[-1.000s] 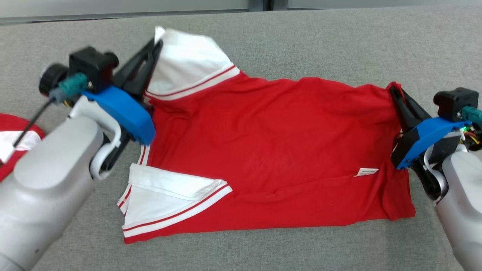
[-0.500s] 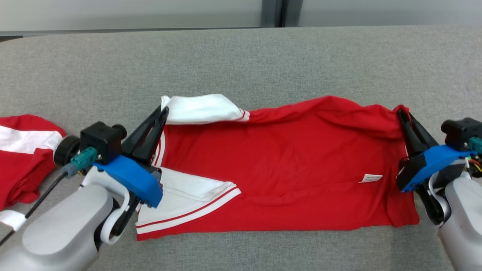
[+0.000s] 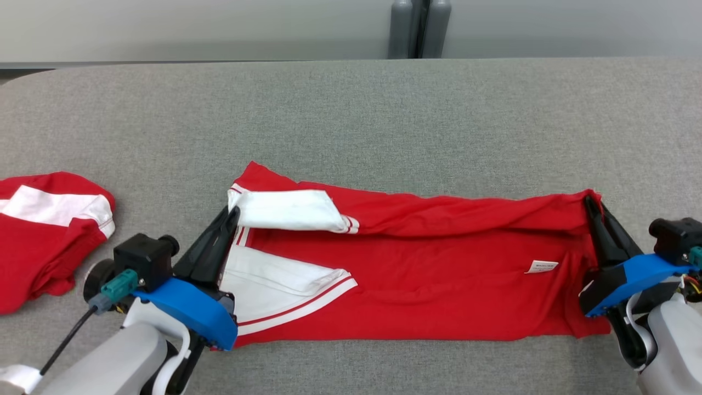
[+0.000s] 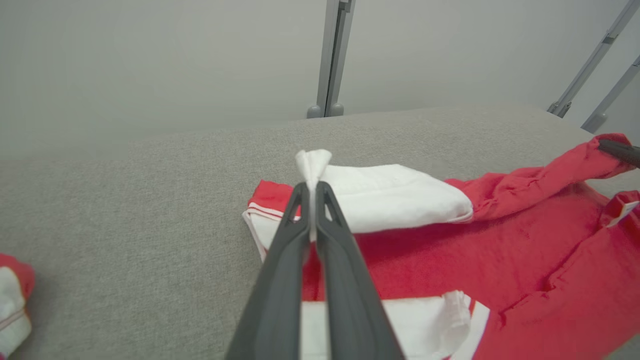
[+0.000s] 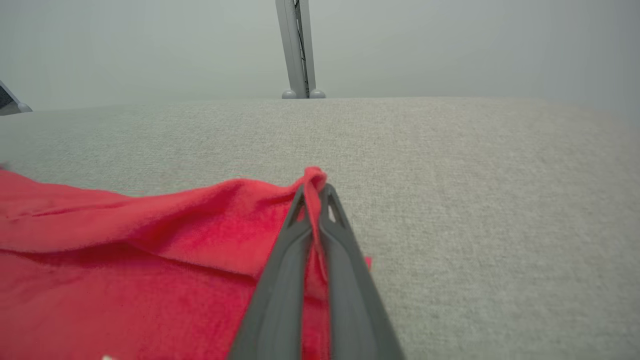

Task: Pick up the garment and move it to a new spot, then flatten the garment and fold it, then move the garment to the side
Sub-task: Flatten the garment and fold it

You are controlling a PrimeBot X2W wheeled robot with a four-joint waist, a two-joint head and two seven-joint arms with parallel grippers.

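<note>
The red garment (image 3: 428,274) is lying on the near part of the grey worktop (image 3: 351,109), stretched long from left to right. A ridge of cloth is running along its far side between the two tools. The left tool (image 3: 233,213) is clenched on the white sleeve (image 3: 288,210) at the garment's left end. In the left wrist view a small tuft of white cloth is sticking out past the dark fingertips. The right tool (image 3: 592,204) is gripping a red corner at the right end, where the cloth is rising a little. A small white label (image 3: 541,266) is showing near that end. Another red and white garment (image 3: 49,241) is lying apart, at the left of the worktop.
</note>
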